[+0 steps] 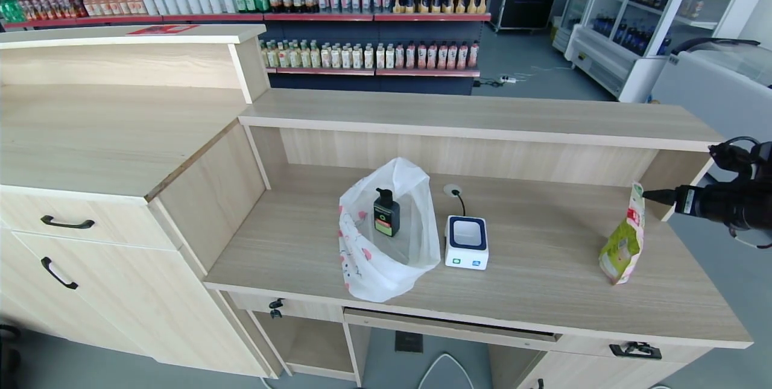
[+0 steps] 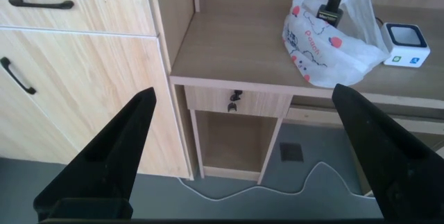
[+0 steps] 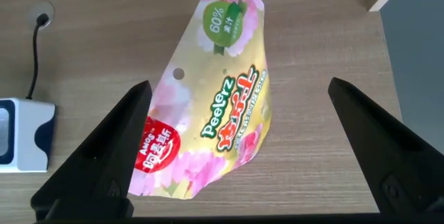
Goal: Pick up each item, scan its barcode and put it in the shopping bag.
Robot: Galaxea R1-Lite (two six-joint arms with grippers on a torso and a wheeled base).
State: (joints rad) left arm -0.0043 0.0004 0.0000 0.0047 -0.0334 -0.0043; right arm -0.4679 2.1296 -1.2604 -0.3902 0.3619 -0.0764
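Right gripper [image 3: 236, 89] spread wide, gripping nothing. Snack pouch [image 1: 622, 238] framed between its fingers, upright on the counter [image 1: 543, 292] at the right of the head view, top edge just at the gripper's tip; touching or not, hard to tell. Shopping bag [image 1: 386, 238] at centre frame, black bottle [image 1: 386, 213] inside, scanner [image 1: 466, 242] just right of it. Left gripper [image 2: 243, 92] wide open too, empty.

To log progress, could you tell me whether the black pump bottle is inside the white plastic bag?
Yes, the black pump bottle stands inside the white plastic bag.
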